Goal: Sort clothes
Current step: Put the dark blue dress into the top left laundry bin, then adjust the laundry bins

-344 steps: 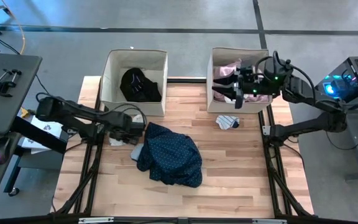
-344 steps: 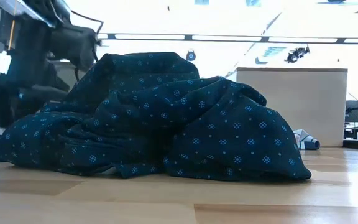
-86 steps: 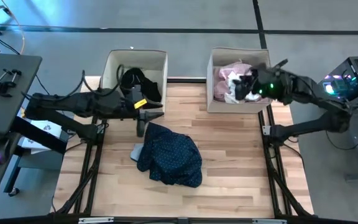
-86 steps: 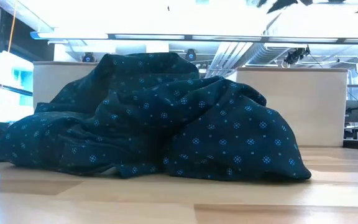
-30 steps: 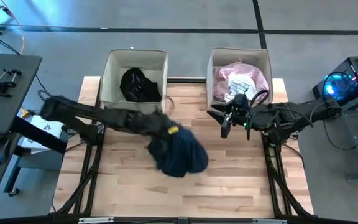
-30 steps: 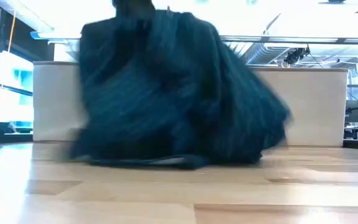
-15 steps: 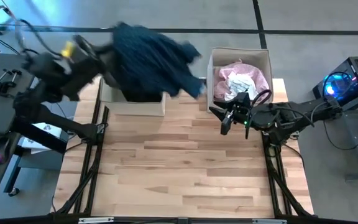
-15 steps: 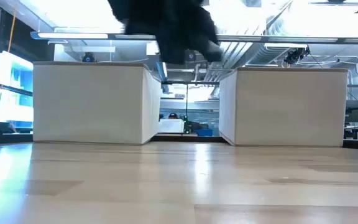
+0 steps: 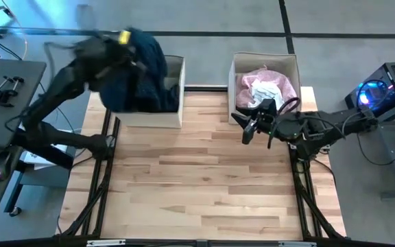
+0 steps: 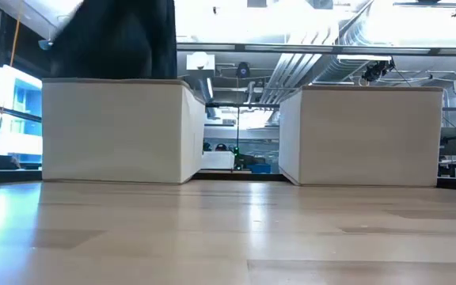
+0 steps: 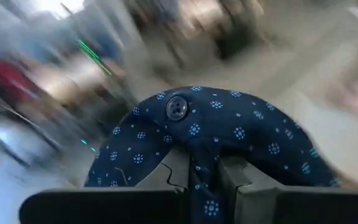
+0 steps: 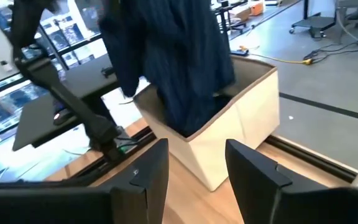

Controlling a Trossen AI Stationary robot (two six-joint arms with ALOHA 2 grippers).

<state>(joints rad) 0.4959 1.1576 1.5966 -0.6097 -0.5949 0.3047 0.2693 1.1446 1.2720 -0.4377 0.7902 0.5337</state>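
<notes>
Two beige fabric boxes [image 9: 173, 115] [image 9: 234, 68] at back of wooden table [image 9: 197, 178], side by side, apart.

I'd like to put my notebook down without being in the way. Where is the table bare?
The wooden table is bare in front of both boxes, right to its near edge. Crowded spots: the left box, where the left end effector hangs the navy dotted dress; the right box full of clothes; and the open right end effector just before it.

Bright ceiling lights wash out the low view's upper part and glare on the table [image 10: 236, 229]. Motion blur smears the navy dress [image 9: 139, 68] and the left wrist view's background.
</notes>
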